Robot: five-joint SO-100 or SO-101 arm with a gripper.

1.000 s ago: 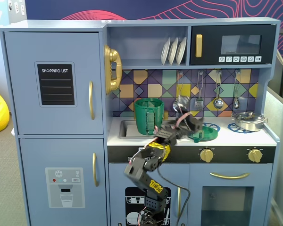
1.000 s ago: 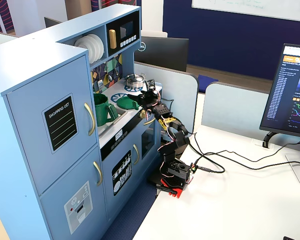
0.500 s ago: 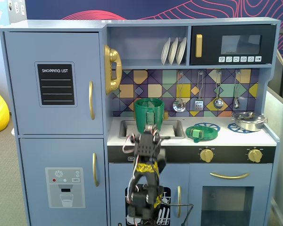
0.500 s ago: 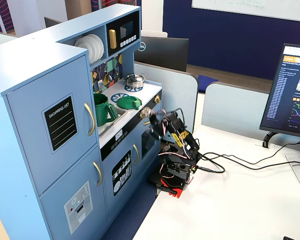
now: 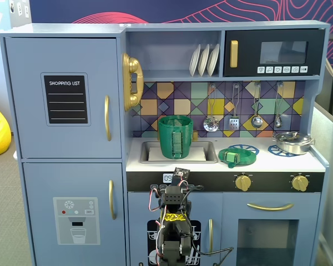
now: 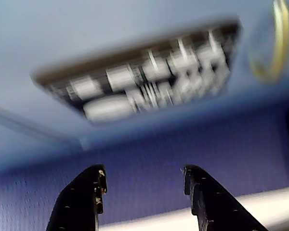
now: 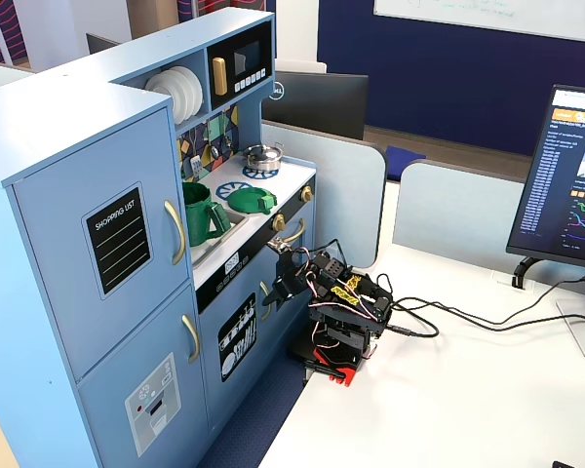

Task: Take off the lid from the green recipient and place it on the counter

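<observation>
Lying flat on the counter (image 5: 211, 162) at frame centre, the lid (image 5: 237, 155) sits right of the green recipient (image 5: 176, 136); the gripper (image 6: 143, 179) gapes, empty.

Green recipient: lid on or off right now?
Off. The green recipient stands open-topped in the sink, and the lid lies flat on the counter beside it. The hand is empty.

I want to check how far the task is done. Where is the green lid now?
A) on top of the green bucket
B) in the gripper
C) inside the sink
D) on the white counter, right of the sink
D: in a fixed view the lid lies flat on the counter, apart from the open bucket.
</observation>
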